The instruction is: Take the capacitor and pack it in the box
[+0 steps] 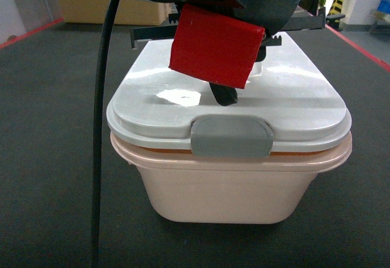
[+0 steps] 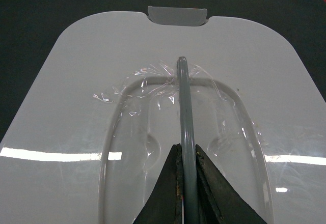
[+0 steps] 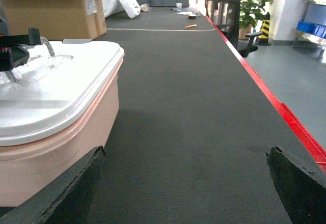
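My left end effector (image 2: 186, 175) reaches down over the middle of the box (image 1: 228, 183), its two dark fingers (image 2: 165, 193) pressed against the thin grey handle (image 2: 184, 107) that stands on edge in the lid's recess. In the head view that arm hangs just above the lid (image 1: 152, 100), a red block (image 1: 214, 45) on its wrist and a black cable (image 1: 100, 128) trailing down on the left. My right end effector (image 3: 186, 183) sits low to the right of the box, its fingertips (image 3: 71, 191) spread wide with nothing but bare mat between them.

The box stands on the dark grey matted surface (image 3: 188, 112), pale pink below and light grey on top, with the lid on and a darker grey latch (image 1: 231, 136) facing me. Crumpled clear film (image 2: 147, 84) clings around the handle recess. I cannot see the capacitor in any view.

A red strip (image 3: 285, 117) edges the surface on the right. At the far end stands an open brown cardboard carton (image 3: 53, 7); the print on it is too small to read. Farther right are a potted plant (image 3: 254, 0) and blue bins (image 3: 313, 10) on shelving.
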